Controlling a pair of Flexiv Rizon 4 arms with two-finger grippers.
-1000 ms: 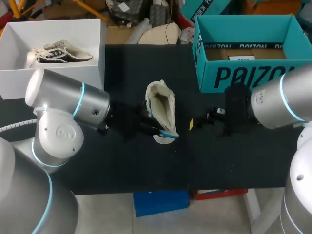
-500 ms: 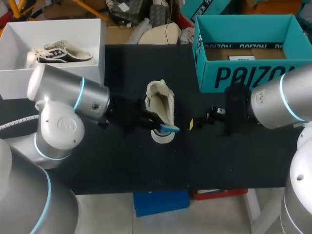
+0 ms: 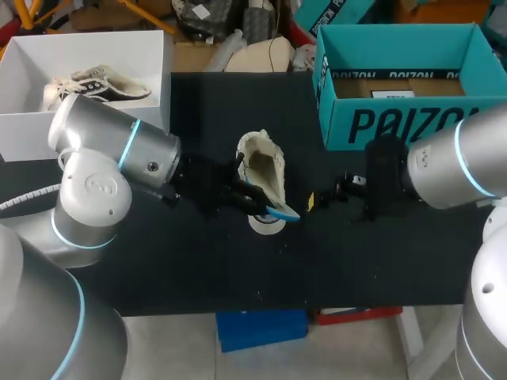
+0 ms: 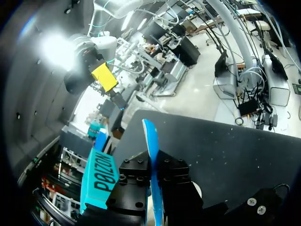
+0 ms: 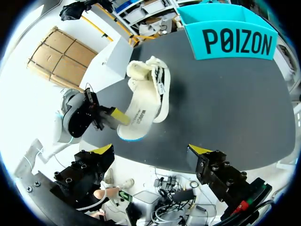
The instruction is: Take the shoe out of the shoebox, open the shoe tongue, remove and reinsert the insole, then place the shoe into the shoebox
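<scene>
Out of the teal shoebox (image 3: 396, 127), the cream shoe (image 3: 265, 170) lies on the black table (image 3: 198, 269), to the box's left and nearer the robot. Its blue-edged insole (image 3: 279, 211) juts from the shoe end farthest from the box, pinched between the left gripper's (image 4: 153, 160) fingers. The right gripper (image 5: 151, 149) hangs before the box, fingers spread, grasping nothing. Far left of the shoebox, a white box (image 3: 152, 59) contains a second shoe (image 3: 99, 85).

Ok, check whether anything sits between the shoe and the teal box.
Nothing visible lies on the table between the shoe and the teal box. The left claw is shut on the insole at the shoe; the right claw hangs open beside that path.
</scene>
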